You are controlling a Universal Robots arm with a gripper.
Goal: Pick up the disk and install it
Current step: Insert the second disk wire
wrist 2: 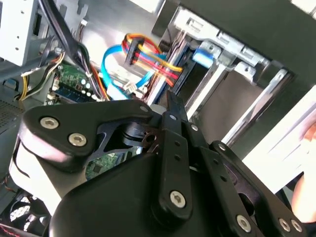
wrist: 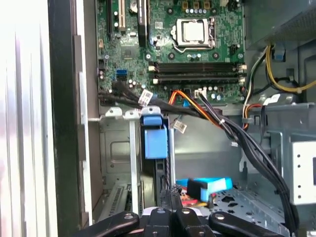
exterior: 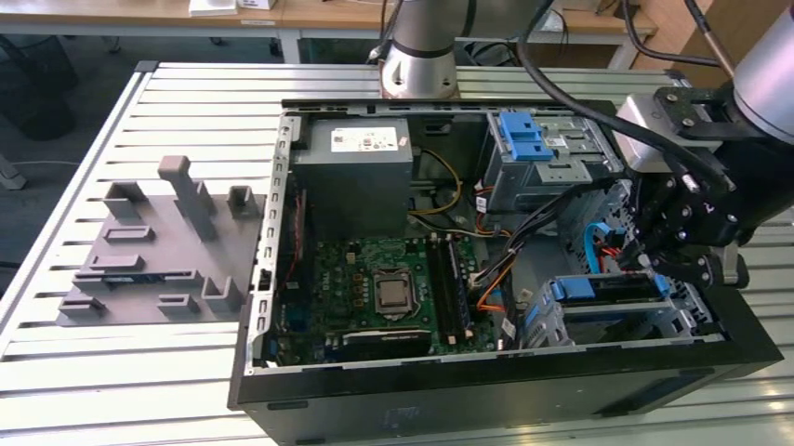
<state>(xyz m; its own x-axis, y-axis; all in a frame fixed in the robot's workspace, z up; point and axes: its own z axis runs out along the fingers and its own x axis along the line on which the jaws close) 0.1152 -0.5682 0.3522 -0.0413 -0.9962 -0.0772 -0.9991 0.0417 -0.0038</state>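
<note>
End effector (wrist: 170, 197): black linkage type, fingers drawn narrow and nearly meeting at the tips, nothing clamped between them. It was lowered into the computer case (exterior: 496, 390) at the corner toward the exterior view's right, where it showed at (exterior: 654, 265); in the second wrist view (wrist 2: 170, 106) the tips pointed at the metal bay.

Disk (wrist: 155, 140): seated on edge in the drive cage (wrist: 116, 148), blue plastic end facing up, just beyond the tips. Whether they touched it could not be told. In the exterior view the disk (exterior: 604, 290) sat inside the cage (exterior: 676, 321), directly under the end effector.

Cables: one blue ribbon (wrist 2: 111, 64) and a red, yellow and orange bundle (wrist 2: 148, 57), looped beside the cage.

Motherboard (exterior: 372, 288): green, flat on the case floor, processor in its socket.

Power supply (exterior: 353, 172): grey box in the far corner.

Upper bay with blue latch (exterior: 527, 139): next to the power supply.

Grey fixture (exterior: 155, 251): lay on the slatted desk (exterior: 149, 372), well apart from the case.

Arm base (exterior: 422, 56): stood behind the case.
</note>
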